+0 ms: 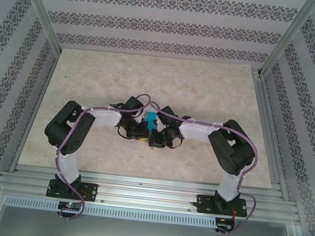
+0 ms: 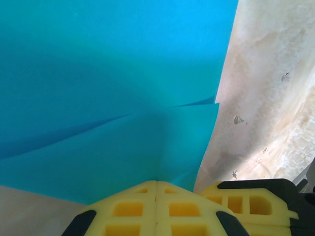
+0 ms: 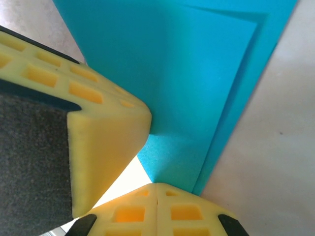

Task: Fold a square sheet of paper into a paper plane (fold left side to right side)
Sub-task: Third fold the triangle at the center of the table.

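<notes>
The square sheet of paper [image 1: 150, 119] is bright cyan-blue and lies between the two wrists at the table's middle, mostly hidden by them from above. Close up, the sheet [image 2: 98, 73] shows overlapping creased layers and a slanted flap edge. My left gripper [image 2: 156, 183] is shut, its yellow fingertips pinching the sheet's near edge where a crease runs up from them. My right gripper [image 3: 156, 186] is shut on a corner of the sheet [image 3: 187, 73]. The left gripper's fingers [image 3: 98, 128] sit just beside it on the paper. From above, the left gripper [image 1: 142, 131] and right gripper [image 1: 159, 137] almost touch. The paper plane is still a partly folded sheet.
The beige marbled table [image 1: 94, 76] stretches around the arms, framed by aluminium rails [image 1: 149, 188] at the near edge and patterned walls on the other sides. The right gripper's yellow finger [image 2: 246, 201] sits close to the right of my left fingertips.
</notes>
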Motion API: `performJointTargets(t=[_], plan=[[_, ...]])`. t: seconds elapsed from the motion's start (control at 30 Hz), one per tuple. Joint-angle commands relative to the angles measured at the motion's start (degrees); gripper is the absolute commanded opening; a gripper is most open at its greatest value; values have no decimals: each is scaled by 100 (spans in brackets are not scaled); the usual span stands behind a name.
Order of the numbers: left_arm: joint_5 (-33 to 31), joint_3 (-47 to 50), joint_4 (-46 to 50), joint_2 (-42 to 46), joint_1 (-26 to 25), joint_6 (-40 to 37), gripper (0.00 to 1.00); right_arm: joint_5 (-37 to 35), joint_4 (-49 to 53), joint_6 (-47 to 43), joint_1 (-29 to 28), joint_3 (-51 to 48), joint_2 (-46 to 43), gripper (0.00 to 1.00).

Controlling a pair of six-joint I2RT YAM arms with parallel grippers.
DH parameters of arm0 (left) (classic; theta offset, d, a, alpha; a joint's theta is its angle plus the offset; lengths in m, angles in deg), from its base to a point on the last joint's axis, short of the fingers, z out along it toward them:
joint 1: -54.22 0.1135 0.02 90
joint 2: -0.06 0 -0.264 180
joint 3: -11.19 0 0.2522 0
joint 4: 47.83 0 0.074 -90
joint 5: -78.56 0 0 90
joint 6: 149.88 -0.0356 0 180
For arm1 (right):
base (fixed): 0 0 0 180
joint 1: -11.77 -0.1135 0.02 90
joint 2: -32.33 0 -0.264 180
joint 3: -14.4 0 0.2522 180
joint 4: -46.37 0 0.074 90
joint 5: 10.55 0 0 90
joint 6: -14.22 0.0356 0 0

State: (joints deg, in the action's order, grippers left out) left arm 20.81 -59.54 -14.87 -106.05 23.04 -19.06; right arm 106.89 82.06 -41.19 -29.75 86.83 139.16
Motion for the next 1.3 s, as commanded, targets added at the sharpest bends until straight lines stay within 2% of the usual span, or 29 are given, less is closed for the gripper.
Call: performJointTargets(t=[0.0, 0.57, 0.73, 0.87, 0.97, 1.1, 1.2, 1.27], plan=[[-804, -31, 120, -245, 109, -243, 0, -669, 916, -125, -5, -132, 315, 0], [-1200, -429, 331, -309, 1164, -1317, 6, -683, 973, -140, -40, -277, 235, 0], [-1056, -837, 432, -564, 1494, -1571, 7, -596, 885, -130, -66, -258, 222, 0], [-898, -1061, 486, -436, 1619, -1551, 10, -464, 640, -27, -66, -246, 135, 0], [-838, -1090, 544, -116, 1732, -1503, 16, -380, 473, 31, -64, -167, -77, 1], [-588, -853, 490, 466, 1917, -1305, 30, -468, 498, -55, -35, 63, -615, 12], [-382, -580, 429, 825, 1949, -1122, 36, -526, 621, -199, 46, 260, -950, 18], [-147, -327, 242, 986, 1942, -897, 38, -540, 672, -295, 120, 379, -1066, 19]])
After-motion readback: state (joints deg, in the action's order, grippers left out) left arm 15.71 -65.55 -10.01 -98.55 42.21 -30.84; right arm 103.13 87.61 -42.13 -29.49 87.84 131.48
